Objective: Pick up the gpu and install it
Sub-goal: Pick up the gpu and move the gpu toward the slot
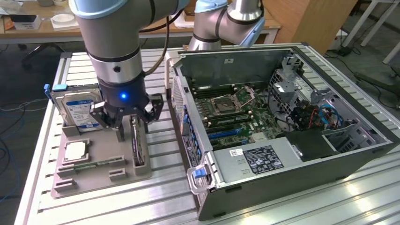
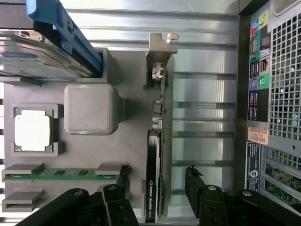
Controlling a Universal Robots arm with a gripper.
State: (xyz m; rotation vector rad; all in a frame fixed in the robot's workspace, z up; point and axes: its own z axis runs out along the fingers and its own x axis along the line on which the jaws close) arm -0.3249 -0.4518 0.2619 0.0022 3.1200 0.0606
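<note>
The gpu (image 1: 138, 143) stands on its long edge in a slot of the grey holder tray (image 1: 93, 176). It is a thin dark card with a silvery bracket (image 2: 160, 49) at one end. In the wrist view the gpu (image 2: 153, 188) runs between my two black fingers, one finger (image 2: 123, 178) on each side and neither touching it. My gripper (image 1: 129, 121) hangs open around the card's middle, with nothing held. The gripper (image 2: 157, 181) straddles the card's dark part.
The tray also holds a silver hard drive (image 1: 78, 110), a processor chip (image 1: 76, 150) and a green memory stick (image 1: 95, 165). An open computer case (image 1: 350, 154) with its motherboard (image 1: 237, 112) lies at the exterior view's right, its rear panel (image 2: 273, 94) close to the tray.
</note>
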